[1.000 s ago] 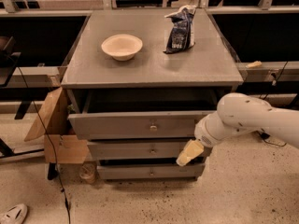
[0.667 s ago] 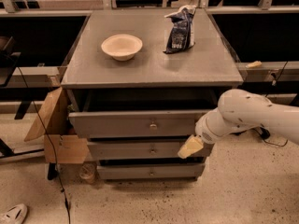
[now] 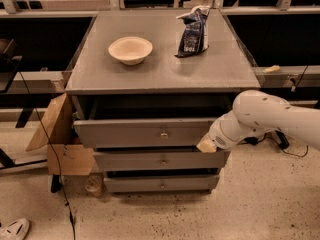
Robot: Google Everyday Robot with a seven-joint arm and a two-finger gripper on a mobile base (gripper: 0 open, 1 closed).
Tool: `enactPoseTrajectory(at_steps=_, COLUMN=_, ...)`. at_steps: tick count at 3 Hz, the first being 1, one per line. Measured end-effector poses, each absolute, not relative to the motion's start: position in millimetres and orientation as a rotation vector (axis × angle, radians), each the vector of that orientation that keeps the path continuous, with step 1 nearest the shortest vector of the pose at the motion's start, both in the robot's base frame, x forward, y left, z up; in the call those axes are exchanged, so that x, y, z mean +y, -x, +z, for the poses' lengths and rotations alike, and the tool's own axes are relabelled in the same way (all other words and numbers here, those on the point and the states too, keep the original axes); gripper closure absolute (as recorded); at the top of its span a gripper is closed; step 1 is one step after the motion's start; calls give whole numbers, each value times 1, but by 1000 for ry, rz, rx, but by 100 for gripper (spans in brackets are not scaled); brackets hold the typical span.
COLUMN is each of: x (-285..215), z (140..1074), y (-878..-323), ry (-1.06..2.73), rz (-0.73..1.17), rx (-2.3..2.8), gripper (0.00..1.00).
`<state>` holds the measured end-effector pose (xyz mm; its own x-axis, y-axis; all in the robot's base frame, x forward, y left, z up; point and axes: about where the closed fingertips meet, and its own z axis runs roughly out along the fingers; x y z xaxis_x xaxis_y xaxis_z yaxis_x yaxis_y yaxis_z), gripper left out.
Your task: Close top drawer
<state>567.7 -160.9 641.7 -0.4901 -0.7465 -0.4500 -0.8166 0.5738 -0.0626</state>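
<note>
The top drawer [image 3: 145, 132] of the grey cabinet stands pulled out, its flat front with a small metal knob [image 3: 163, 133] forward of the cabinet body and a dark gap behind it. My gripper [image 3: 206, 145] is at the drawer front's right end, at its lower corner, with the white arm [image 3: 265, 119] reaching in from the right. The gripper's cream-coloured tip appears to touch the drawer front.
Two lower grey drawers [image 3: 162, 160] sit below, also slightly out. On the cabinet top [image 3: 160, 69] are a cream bowl [image 3: 130, 49] and a dark chip bag [image 3: 193, 31]. An open cardboard box [image 3: 62, 144] stands at the cabinet's left. Cables lie on the floor.
My gripper has moved a little, at the same height, to the top drawer front's right end. The drawer looks as far out as before.
</note>
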Motion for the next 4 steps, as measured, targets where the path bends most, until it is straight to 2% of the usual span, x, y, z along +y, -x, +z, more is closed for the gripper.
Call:
enactPoseTrajectory(at_steps=1, x=-156, z=647, y=-576, ry=1258, rz=213, rx=2369, gripper=89)
enactPoseTrajectory(at_steps=2, x=-152, z=655, y=-587, ry=1266, rz=206, rx=2358, gripper=85)
enactPoseTrajectory(at_steps=4, x=-140, z=669, y=-603, ry=1306, rz=210, rx=2327, gripper=39)
